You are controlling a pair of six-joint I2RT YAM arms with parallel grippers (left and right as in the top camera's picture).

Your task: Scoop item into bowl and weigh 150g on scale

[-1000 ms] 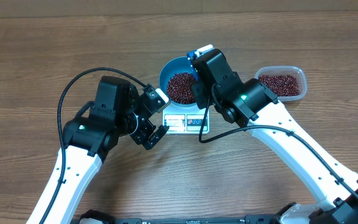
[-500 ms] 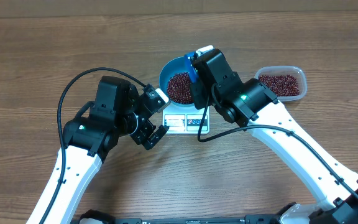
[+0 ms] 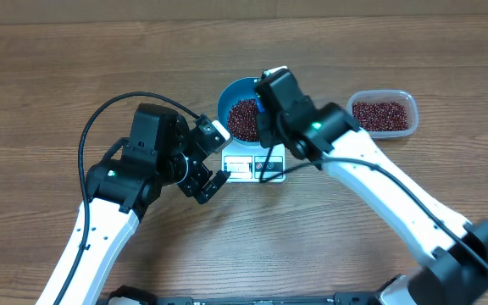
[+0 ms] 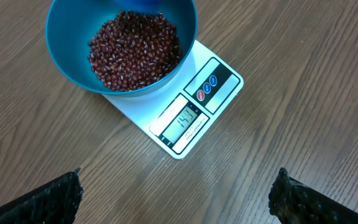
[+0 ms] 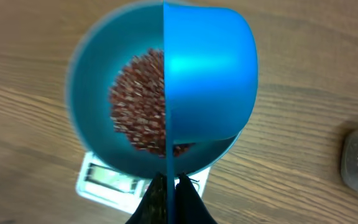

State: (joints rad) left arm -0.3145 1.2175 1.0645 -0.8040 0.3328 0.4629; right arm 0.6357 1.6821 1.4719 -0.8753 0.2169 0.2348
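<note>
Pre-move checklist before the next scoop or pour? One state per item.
1. bowl seated on the scale: ok, the front strip is uncovered.
2. display readable: ok. It is lit and unblocked, and the digits are clear enough to read.
3. scoop gripped: ok, the right hand is shut on its handle and the scoop is over the bowl.
4. beans contained: ok, none are seen on the wood around the scale.
5. left hand clear of the scale: ok, it is open and apart from it.
6. tub has stock: ok, beans are visible inside.
</note>
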